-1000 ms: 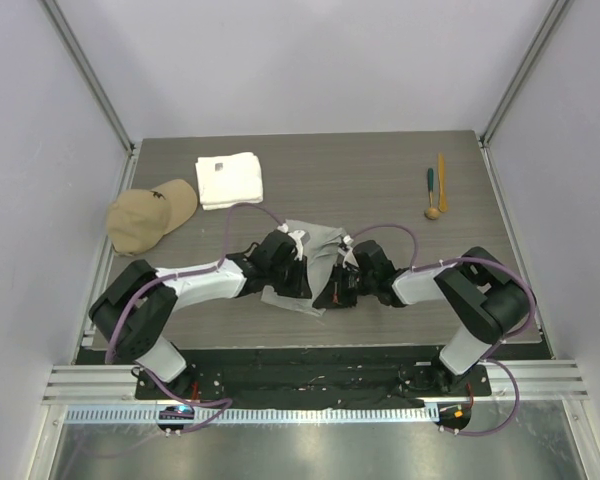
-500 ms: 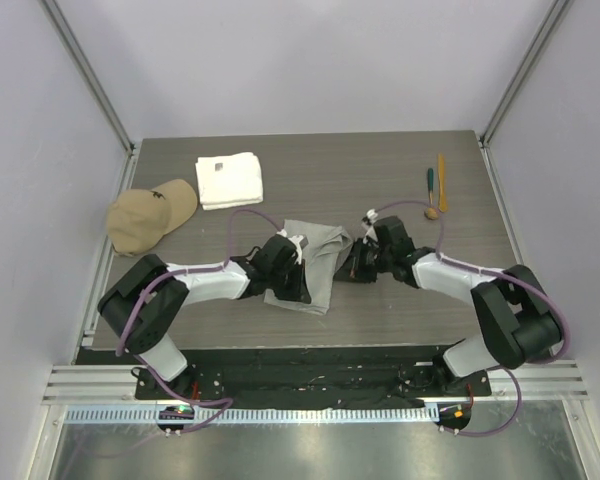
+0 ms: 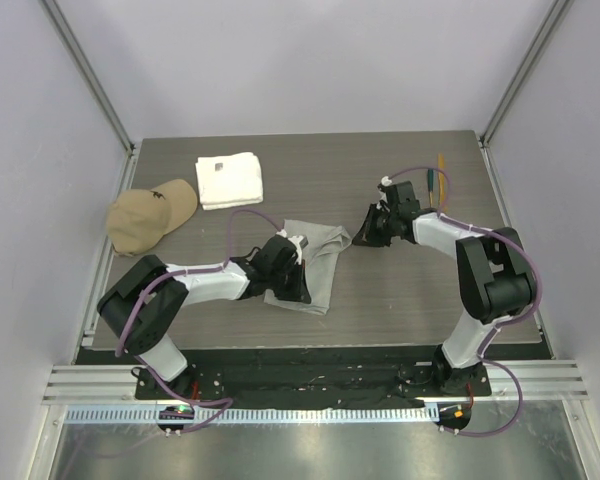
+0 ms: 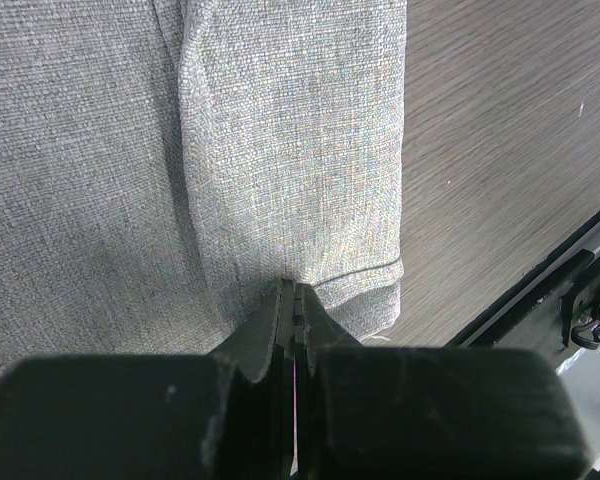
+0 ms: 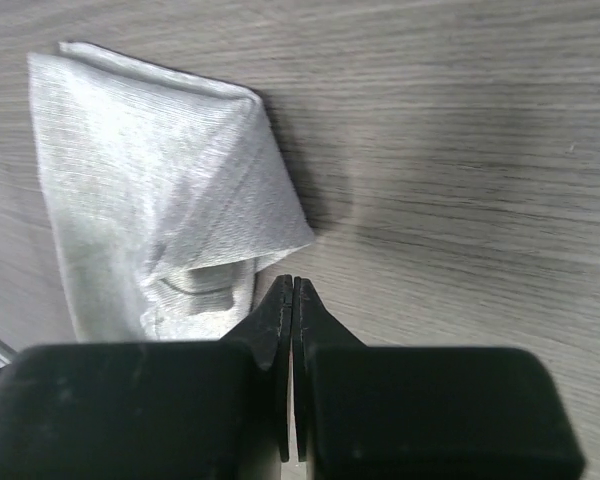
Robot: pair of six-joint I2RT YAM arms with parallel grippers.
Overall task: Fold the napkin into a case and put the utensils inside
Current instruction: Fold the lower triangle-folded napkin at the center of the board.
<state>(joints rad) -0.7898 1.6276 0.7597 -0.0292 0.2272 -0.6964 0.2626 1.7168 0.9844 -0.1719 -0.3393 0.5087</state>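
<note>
The right claw [image 5: 293, 290] is clenched on nothing, its tips just short of a loose corner of the napkin [image 5: 150, 180]. The utensils [image 3: 441, 165] lie behind it toward its outer side, near its own wrist and well apart from the left claw [image 4: 292, 295], so the right arm is nearer. The 2 slim sticks in view, teal and orange, run lengthwise away from the arm bases, side by side on the grained worktop [image 3: 400, 290]. The left claw is clenched, seemingly pinching the napkin's folded edge: thin, coarse-woven grey cloth, doubled into a limp long panel ahead of it.
</note>
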